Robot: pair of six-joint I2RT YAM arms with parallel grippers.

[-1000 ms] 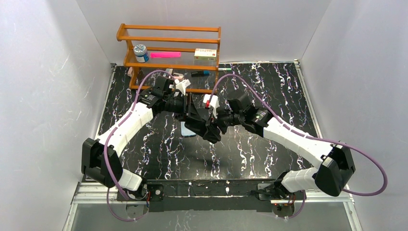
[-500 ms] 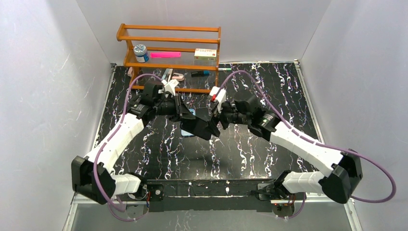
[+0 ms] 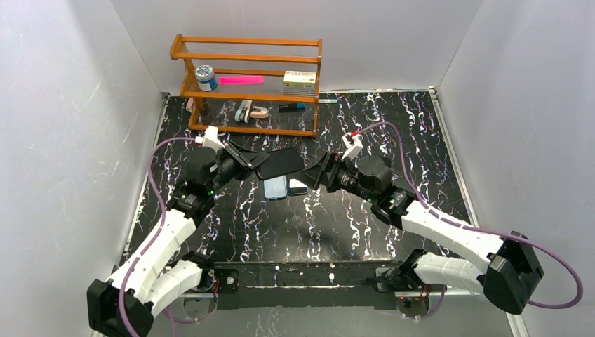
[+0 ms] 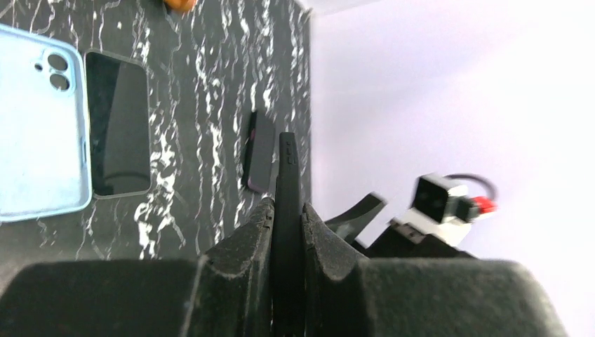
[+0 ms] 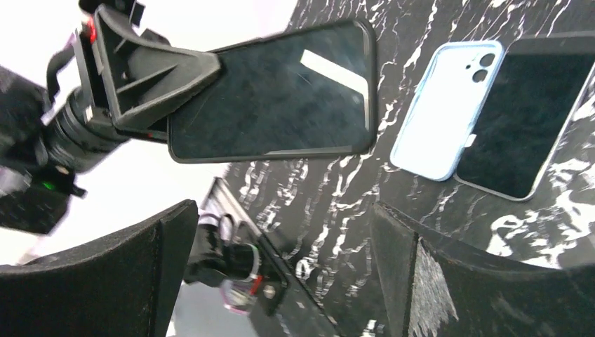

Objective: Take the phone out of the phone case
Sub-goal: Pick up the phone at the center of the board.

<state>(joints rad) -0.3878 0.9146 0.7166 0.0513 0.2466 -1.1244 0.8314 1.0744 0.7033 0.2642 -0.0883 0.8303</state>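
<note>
My left gripper (image 3: 251, 165) (image 4: 286, 210) is shut on one end of a black phone (image 3: 281, 163) (image 5: 273, 91), holding it off the table with its screen toward the right wrist camera. Seen edge-on (image 4: 288, 175), the phone shows side buttons and a dark rim; I cannot tell whether a case is around it. My right gripper (image 3: 317, 173) (image 5: 284, 210) stands wide open just right of the phone, touching nothing. Below them, a light blue phone case (image 3: 275, 187) (image 4: 38, 126) (image 5: 445, 112) lies flat beside a bare dark phone (image 3: 297, 186) (image 4: 118, 126) (image 5: 523, 116).
A wooden shelf (image 3: 245, 70) stands at the back left with a jar (image 3: 205, 76), a pink strip (image 3: 241, 80) and a small box (image 3: 300, 79) on it, and several small items under it. White walls close in both sides of the marbled table (image 3: 393, 133).
The two grippers, bunched together over the table's middle before, have parted. The left shut and swung back left with the black phone; the right opened wide and drew back right.
</note>
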